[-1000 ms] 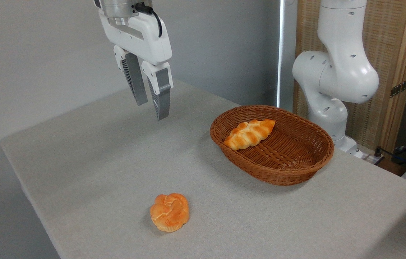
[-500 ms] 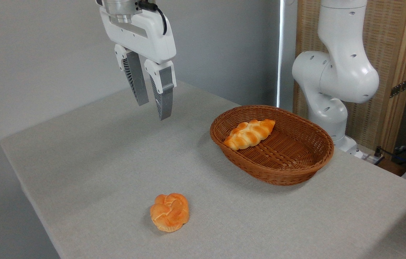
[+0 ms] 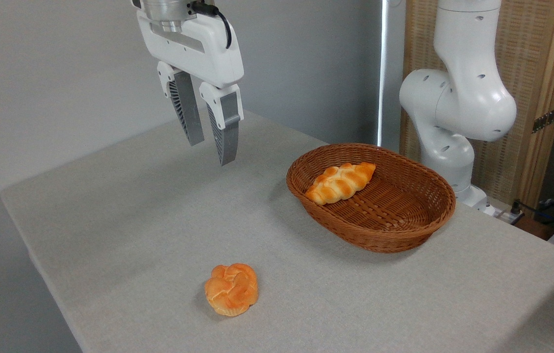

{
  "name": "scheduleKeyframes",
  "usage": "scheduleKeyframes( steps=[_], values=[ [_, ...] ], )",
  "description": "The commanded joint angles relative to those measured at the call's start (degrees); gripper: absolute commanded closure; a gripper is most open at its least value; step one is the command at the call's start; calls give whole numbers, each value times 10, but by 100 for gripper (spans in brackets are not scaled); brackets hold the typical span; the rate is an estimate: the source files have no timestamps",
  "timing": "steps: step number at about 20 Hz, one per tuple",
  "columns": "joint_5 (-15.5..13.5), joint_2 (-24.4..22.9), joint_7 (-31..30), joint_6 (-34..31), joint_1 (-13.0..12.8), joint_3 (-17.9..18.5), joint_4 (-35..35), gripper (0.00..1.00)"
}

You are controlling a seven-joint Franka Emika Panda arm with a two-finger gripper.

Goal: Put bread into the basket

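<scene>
A: Status from the fixed camera, the only view here. Two-finger white-and-grey claw (image 3: 212, 153) hangs high over the back of the grey cloth-covered table (image 3: 125, 230), jaws parted, nothing between them. Released, empty.

B: Bread?

A: Elongated braided golden-orange loaf (image 3: 339, 183) lies inside the oval brown woven wicker basket (image 3: 407, 235), on the left half of the floor, one pointed end propped up against the near-left wall, the other aimed at the back rim. Nothing else in the basket; the right half is bare weave.

B: So the task reads as done?

A: My call, yes. The named loaf is fully inside the rim, nothing overhanging. Claw is well apart from the basket, up and to its left.

B: What's the orange thing at the front?

A: Round knotted orange bun (image 3: 232, 289), alone on the table near the front edge, well apart from basket and claw. Not the target as I read it.

B: Advice for the step in hand?

A: Clear out cleanly. Keep the claw high, stay away from the basket rim, don't sweep low over the bun. The loaf leans on the wall, so a knock to the basket could roll it flatter, though unlikely out. White arm base (image 3: 453, 113) stands just behind the basket at right; route any motion away from that side.
</scene>
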Motion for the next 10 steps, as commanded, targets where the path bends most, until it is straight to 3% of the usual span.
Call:
scheduleKeyframes(
  steps=[1,10],
  values=[
    [7,-2,-10,-20,-13,12,10,0],
    [7,-3,-13,-21,-10,12,10,0]
  ],
)
